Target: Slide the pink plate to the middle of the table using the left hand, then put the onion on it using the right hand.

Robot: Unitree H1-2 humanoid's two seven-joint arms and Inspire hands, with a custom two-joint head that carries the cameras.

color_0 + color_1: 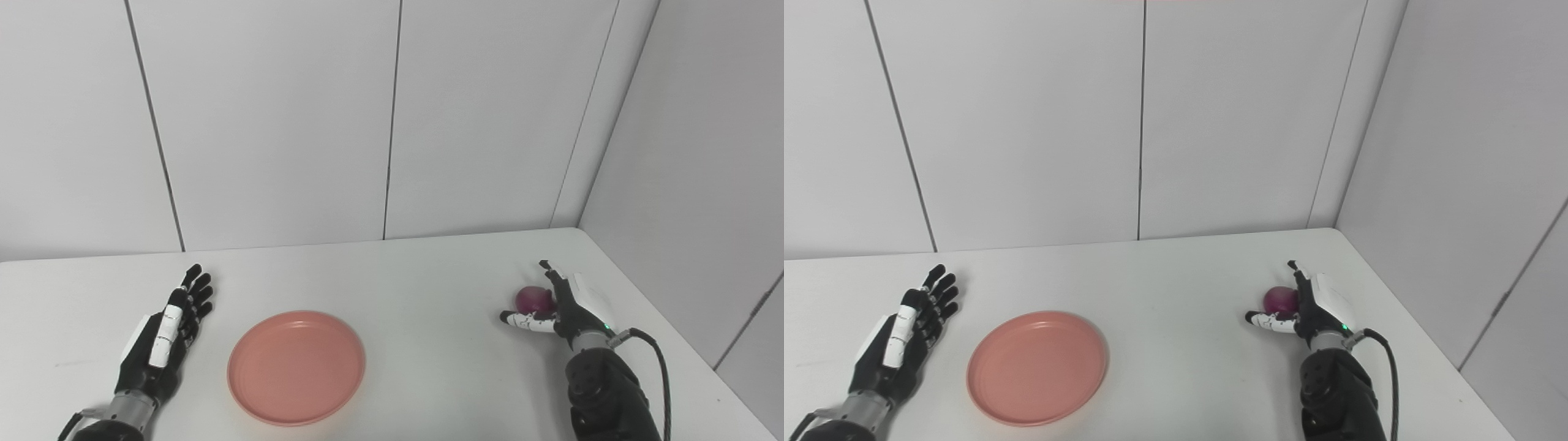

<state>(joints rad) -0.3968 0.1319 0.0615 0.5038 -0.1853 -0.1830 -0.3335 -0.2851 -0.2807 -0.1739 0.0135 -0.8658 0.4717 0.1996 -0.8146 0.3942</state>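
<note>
Right hand (554,309) low over the counter (429,275) at the right side; fingers spread, thumb (520,320) stretched out leftward in front of the red onion (533,298), the other fingers reaching up along its right side; onion sits in the open cup of the hand, on the counter surface as far as can be seen; whether any finger already touches it cannot be told; no closed grip visible, so hand counted as open and holding nothing.

Left hand (168,334) flat-ish, fingers extended and a little apart, pointing away from the robot; holds nothing; lies just left of the pink plate (297,366), a clear strip of counter between them, not touching.

Pink plate empty, upright, lying left of the counter's middle as these views frame it; well apart from the onion, which is near the right edge and back corner.

Judgement: the plate slide looks finished or nearly so, since the left hand stands off from the rim; step in hand is the onion pick-up by the right hand, at the pre-grasp stage.

Next move calls for: closing fingers and thumb round the onion evenly; round, smooth skin likely to roll or squirt out toward the wall if the thumb closes first; then lift, carry leftward across bare counter, lower onto the plate centre.
</note>
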